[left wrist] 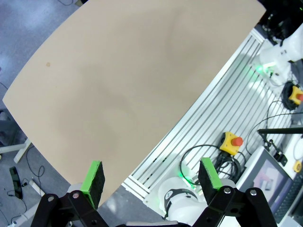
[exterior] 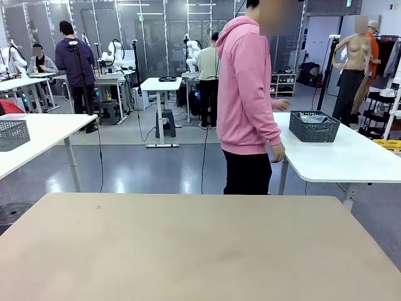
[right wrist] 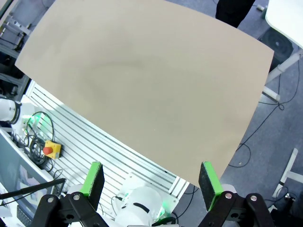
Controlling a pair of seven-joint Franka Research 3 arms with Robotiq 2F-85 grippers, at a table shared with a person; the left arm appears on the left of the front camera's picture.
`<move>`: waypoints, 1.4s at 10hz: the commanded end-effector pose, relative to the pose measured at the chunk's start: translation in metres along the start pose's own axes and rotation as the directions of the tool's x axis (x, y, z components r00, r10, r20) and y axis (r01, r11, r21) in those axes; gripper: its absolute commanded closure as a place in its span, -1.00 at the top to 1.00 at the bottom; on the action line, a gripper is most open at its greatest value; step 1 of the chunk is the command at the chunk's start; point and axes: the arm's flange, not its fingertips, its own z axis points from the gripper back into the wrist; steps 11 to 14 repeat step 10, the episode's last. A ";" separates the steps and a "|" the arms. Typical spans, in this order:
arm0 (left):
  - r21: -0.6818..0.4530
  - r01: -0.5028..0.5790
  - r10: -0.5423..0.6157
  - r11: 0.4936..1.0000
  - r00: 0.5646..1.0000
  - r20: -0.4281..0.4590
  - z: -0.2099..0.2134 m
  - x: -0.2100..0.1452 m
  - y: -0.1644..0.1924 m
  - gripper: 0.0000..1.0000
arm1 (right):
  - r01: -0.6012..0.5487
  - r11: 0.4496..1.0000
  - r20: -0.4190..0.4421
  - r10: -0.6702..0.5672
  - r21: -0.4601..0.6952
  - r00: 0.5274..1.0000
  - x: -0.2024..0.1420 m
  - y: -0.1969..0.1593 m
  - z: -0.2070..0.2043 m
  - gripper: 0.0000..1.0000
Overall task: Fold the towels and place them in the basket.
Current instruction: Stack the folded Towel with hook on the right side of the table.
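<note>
While apart, basket (exterior: 314,126) beyond claws.

The tan table (exterior: 188,251) lies bare edge to edge; a person (exterior: 247,100) stands beyond its far edge.

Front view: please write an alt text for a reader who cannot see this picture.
A person in a pink hoodie stands beyond the bare beige table, turned toward a white side table that carries a dark mesh basket with something pale inside. The person's hand hangs by that table's edge.
</note>
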 end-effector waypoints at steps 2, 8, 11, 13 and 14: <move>0.003 0.004 -0.004 1.000 1.000 -0.001 -0.001 0.000 -0.001 1.00 | -0.004 1.000 -0.011 0.004 -0.004 1.000 0.000 0.000 0.001 1.00; 0.003 0.004 -0.004 1.000 1.000 -0.001 -0.001 0.000 -0.001 1.00 | -0.004 1.000 -0.011 0.004 -0.004 1.000 0.000 0.000 0.001 1.00; 0.003 0.004 -0.004 1.000 1.000 -0.001 -0.001 0.000 -0.001 1.00 | -0.004 1.000 -0.011 0.004 -0.004 1.000 0.000 0.000 0.001 1.00; 0.003 0.004 -0.004 1.000 1.000 -0.001 -0.001 0.000 -0.001 1.00 | -0.004 1.000 -0.011 0.004 -0.004 1.000 0.000 0.000 0.001 1.00; 0.003 0.004 -0.004 1.000 1.000 -0.001 -0.001 0.000 -0.001 1.00 | -0.004 1.000 -0.011 0.004 -0.004 1.000 0.000 0.000 0.001 1.00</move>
